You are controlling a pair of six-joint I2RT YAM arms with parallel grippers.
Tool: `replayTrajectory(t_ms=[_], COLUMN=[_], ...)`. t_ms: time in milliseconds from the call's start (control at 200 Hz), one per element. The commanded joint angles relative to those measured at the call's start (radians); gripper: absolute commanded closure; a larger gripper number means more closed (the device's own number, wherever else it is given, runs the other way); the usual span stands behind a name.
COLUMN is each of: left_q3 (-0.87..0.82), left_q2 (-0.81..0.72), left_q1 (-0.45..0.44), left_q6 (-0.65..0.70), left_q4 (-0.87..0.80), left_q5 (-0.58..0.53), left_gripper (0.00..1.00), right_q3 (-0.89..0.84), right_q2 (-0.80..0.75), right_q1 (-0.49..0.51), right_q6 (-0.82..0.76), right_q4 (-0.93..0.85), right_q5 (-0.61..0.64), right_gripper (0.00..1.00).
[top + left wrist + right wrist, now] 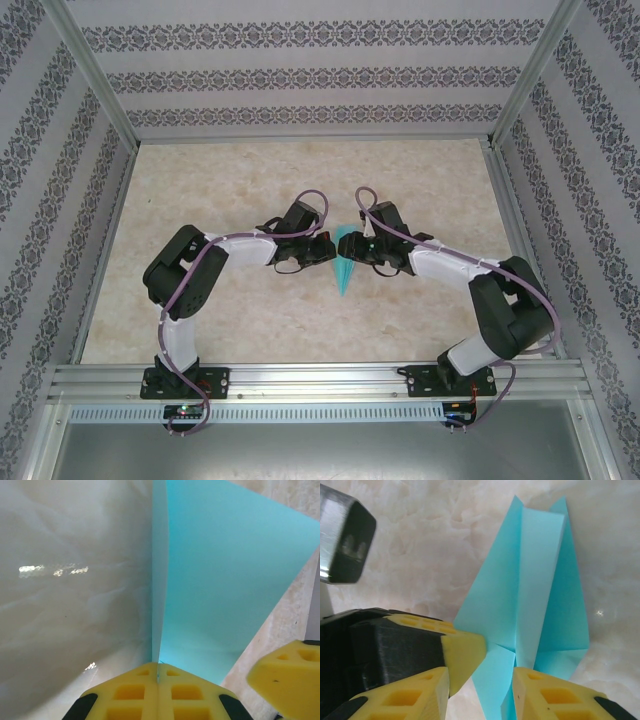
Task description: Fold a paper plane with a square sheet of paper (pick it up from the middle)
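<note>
The square sheet of paper stands folded as a narrow teal paper plane point(344, 272), held off the table between both arms with its point toward the near edge. My left gripper point(158, 674) is shut on the centre fold, and one wing point(225, 580) spreads to the right. My right gripper point(480, 680) is open around the plane's lower fold point(530, 605), with a gap between the yellow fingers point(550, 695). The left gripper's yellow pad point(465, 652) presses the paper just beside them. In the top view the left gripper point(328, 250) and right gripper point(346, 245) nearly touch.
The marble-patterned table point(300, 170) lies inside patterned walls point(300, 75) with metal posts. An aluminium rail point(320, 380) runs along the near edge, carrying both arm bases. Open tabletop spreads behind and to both sides of the grippers.
</note>
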Motion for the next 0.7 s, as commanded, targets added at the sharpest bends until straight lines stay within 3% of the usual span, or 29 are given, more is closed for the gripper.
replayTrajectory(t_ms=[0, 410, 694], left_q3=[-0.009, 0.002, 0.01], left_q2=[0.007, 0.01, 0.02], left_q1=[0.015, 0.017, 0.018], left_q6=[0.002, 0.001, 0.0], left_q4=[0.045, 0.016, -0.009], left_q5=[0.019, 0.011, -0.004], left_gripper=[1.0, 1.0, 1.0], right_q3=[0.033, 0.05, 0.017], right_q2=[0.022, 0.061, -0.016], right_q1=[0.011, 0.013, 0.011], right_q6=[0.004, -0.011, 0.0], right_q4=[-0.03, -0.071, -0.072], right_q5=[0.027, 0.052, 0.127], right_gripper=[0.61, 0.54, 0.52])
